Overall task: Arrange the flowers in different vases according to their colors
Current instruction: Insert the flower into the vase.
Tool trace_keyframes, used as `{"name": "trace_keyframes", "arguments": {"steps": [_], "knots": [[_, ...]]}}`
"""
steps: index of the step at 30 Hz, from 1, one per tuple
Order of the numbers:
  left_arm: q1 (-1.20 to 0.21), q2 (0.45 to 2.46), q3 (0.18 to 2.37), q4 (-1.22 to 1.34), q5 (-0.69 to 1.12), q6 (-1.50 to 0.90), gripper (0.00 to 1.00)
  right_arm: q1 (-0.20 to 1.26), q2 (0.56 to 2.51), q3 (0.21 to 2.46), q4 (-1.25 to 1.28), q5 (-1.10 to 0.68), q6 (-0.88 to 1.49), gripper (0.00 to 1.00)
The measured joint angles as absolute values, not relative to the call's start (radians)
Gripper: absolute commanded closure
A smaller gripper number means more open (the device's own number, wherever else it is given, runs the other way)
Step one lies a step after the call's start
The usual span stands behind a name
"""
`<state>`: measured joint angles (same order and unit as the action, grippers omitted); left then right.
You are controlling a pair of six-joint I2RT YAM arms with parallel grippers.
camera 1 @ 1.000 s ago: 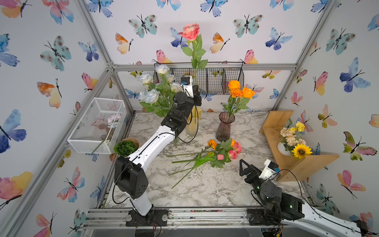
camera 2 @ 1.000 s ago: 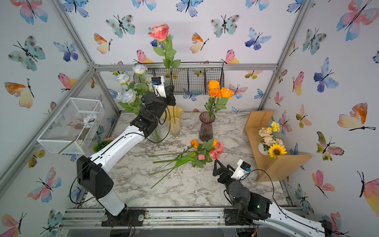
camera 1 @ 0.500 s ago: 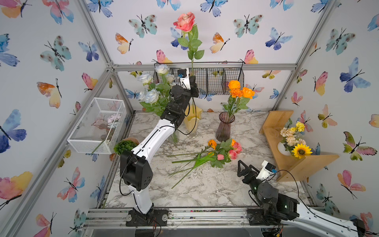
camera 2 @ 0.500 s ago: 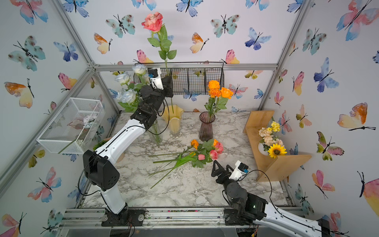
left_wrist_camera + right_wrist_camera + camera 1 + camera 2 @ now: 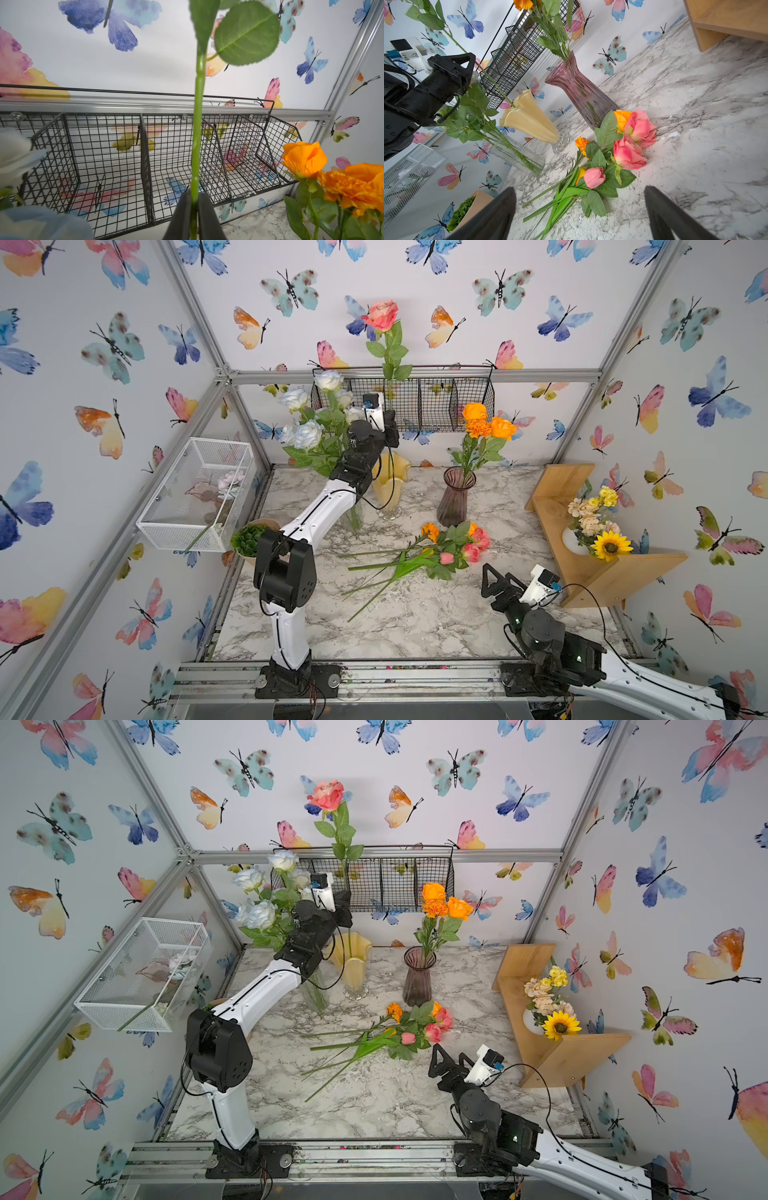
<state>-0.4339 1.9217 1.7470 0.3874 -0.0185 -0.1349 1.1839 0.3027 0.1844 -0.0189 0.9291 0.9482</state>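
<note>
The left end effector [image 5: 194, 209] was raised high over the yellow vase [image 5: 390, 485], close to the back wall. The stem of a pink rose [image 5: 381, 315] passed between its jaws. The jaws stood very near on both sides of the stem. Whether they pressed it or only stood around it, I could not tell.

What mattered here was the line of that stem. It stood almost upright, with the bloom far above the end effector. The lower end went straight down into the mouth of the vase, as the right wrist view showed. So the jaws met the stem from the side, about halfway along it.

I judged that the placing of this rose was nearly done. The next move asked for the jaws to part and draw back sideways from the stem, not up along it. Otherwise the leaves could catch and lift the rose out, or tip the vase.

The right end effector [image 5: 578, 190] hung low over the tabletop [image 5: 415, 626], its jaws wide apart and nothing in them. The loose flowers [image 5: 440, 551] lay just before it, heads toward the purple vase [image 5: 454, 497], stems pointing to the left arm's side. The right arm was clearly the nearer one to them.
</note>
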Motion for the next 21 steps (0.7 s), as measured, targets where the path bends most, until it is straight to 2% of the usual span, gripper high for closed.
{"name": "trace_keyframes", "arguments": {"steps": [2, 4, 7, 16, 17, 21], "knots": [[-0.434, 1.922, 1.731, 0.387, -0.019, -0.143, 0.55, 1.184, 0.303, 0.186, -0.022, 0.929, 0.948, 0.02], [-0.434, 1.922, 1.720, 0.381, -0.018, -0.152, 0.34, 1.184, 0.303, 0.188, -0.023, 0.929, 0.948, 0.02], [-0.435, 1.922, 1.716, 0.365, -0.015, -0.187, 0.22, 1.184, 0.303, 0.199, -0.032, 0.929, 0.946, 0.02], [-0.474, 1.898, 1.722, 0.289, 0.006, -0.234, 0.06, 1.184, 0.368, 0.305, -0.063, 0.907, 0.899, 0.02], [-0.483, 1.886, 1.716, 0.281, 0.006, -0.236, 0.00, 1.184, 0.385, 0.324, -0.076, 0.899, 0.896, 0.01], [-0.516, 1.797, 1.657, 0.268, 0.007, -0.252, 0.01, 1.184, 0.471, 0.423, -0.154, 0.869, 0.916, 0.02]]}}
